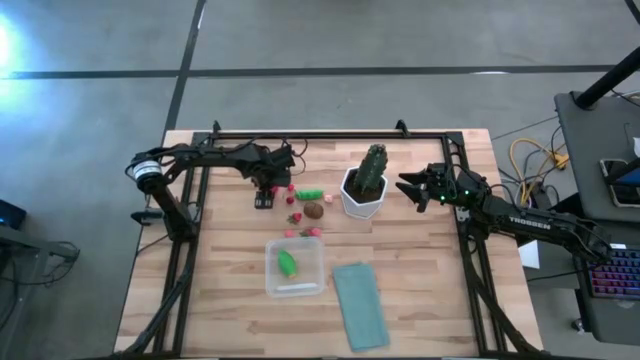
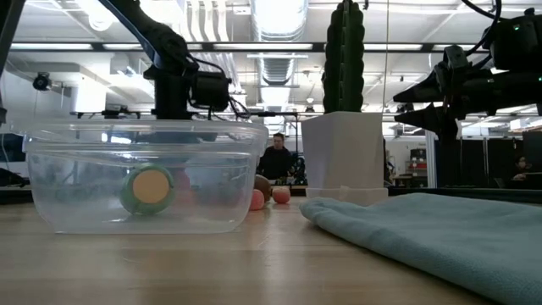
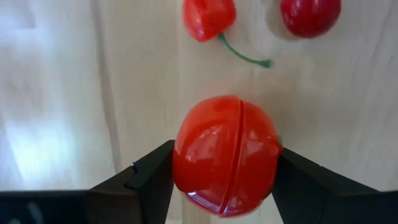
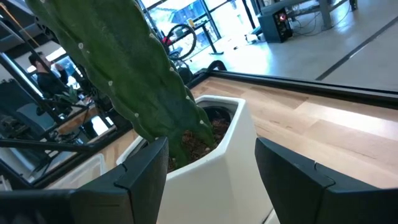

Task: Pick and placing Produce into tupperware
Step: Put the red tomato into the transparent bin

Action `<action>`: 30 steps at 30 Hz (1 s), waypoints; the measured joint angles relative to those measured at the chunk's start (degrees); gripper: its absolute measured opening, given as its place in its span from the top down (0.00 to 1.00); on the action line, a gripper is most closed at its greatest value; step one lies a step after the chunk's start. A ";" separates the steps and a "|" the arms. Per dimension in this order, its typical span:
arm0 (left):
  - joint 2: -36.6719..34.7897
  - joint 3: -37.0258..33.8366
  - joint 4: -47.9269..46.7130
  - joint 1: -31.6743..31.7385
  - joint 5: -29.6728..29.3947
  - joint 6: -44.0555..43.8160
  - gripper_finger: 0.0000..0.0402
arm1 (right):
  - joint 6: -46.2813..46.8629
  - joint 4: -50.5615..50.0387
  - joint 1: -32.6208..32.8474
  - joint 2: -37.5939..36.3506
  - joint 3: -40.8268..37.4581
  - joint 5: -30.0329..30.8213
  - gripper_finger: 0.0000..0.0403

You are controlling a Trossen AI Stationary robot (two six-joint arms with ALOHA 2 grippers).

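A round red produce piece (image 3: 225, 163), split by a seam, sits between the fingers of my left gripper (image 3: 225, 177), which points down at the table's far left (image 1: 266, 196). Two small red pieces (image 3: 209, 17) (image 3: 310, 15) lie just beyond it. A green elongated piece (image 1: 308, 194), a brown round one (image 1: 314, 210) and pink bits (image 1: 313, 232) lie on the wood nearby. The clear tupperware (image 1: 295, 267) holds one green piece (image 2: 148, 188). My right gripper (image 4: 211, 168) waits open, level, beside the cactus pot (image 1: 362, 196). My left gripper pinches the round red piece between its two fingers, one finger (image 3: 155, 177) on each opposite side (image 3: 181, 168). The fingers come from above, pointing down. The piece is down at the tabletop; whether it rests on the wood I cannot tell.
A tall green cactus in a white pot (image 2: 343, 152) stands right of the produce. A flat teal cloth (image 1: 360, 305) lies near the front edge, right of the tupperware. A black frame (image 1: 330, 133) runs along the table's far and side edges.
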 joint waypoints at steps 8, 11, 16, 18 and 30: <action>-8.36 4.79 -6.20 -4.06 4.52 -4.13 0.48 | 0.00 0.00 0.00 0.00 0.00 0.00 0.42; -13.52 6.46 -7.43 -6.81 8.68 -8.34 0.48 | 0.00 0.00 0.00 0.02 0.00 0.00 0.42; -19.81 7.56 -12.07 -13.48 11.69 -18.56 0.48 | 0.00 0.00 0.00 0.02 0.00 0.00 0.42; -21.18 7.39 -14.86 -17.00 12.78 -23.45 0.48 | 0.00 -0.02 0.00 0.02 0.00 0.00 0.42; -13.14 7.51 -3.30 -38.46 14.56 -38.55 0.48 | 0.00 0.00 0.00 0.02 0.00 0.00 0.42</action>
